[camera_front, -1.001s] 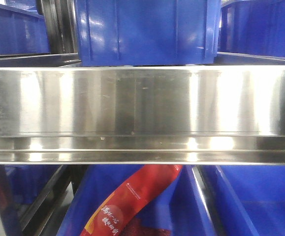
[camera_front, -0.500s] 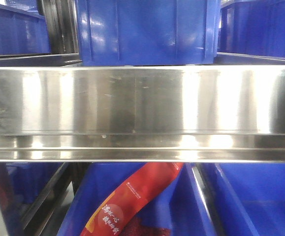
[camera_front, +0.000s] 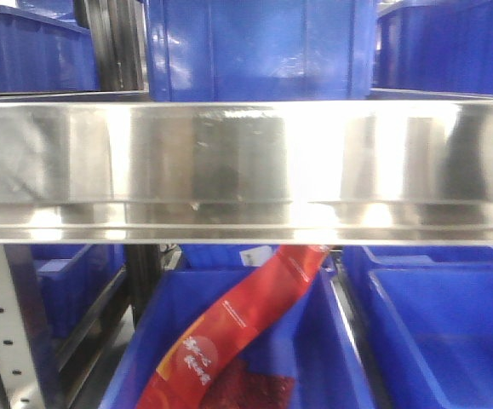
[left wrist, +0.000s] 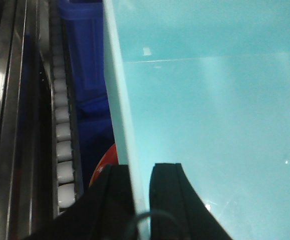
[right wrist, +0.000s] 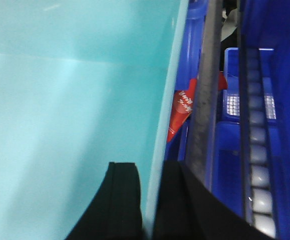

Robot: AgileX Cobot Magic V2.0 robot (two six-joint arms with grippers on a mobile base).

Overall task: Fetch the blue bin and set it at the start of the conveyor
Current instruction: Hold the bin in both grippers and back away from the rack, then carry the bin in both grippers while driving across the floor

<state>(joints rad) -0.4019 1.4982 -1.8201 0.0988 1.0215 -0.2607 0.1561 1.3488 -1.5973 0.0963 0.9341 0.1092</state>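
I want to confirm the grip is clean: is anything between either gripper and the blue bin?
Nothing visible. The left gripper straddles one wall of the blue bin, the right gripper the opposite wall, each directly on the plastic. The conveyor is not in view, so that path cannot be judged.

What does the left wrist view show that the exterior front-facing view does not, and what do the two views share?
Only the left wrist view shows the left gripper closed on the blue bin's wall, one finger on each side, and a row of white rollers. Only the front-facing view shows the broad steel shelf beam across the picture and a perforated upright at lower left. Both show the blue bin, dark blue crates and a red packet.
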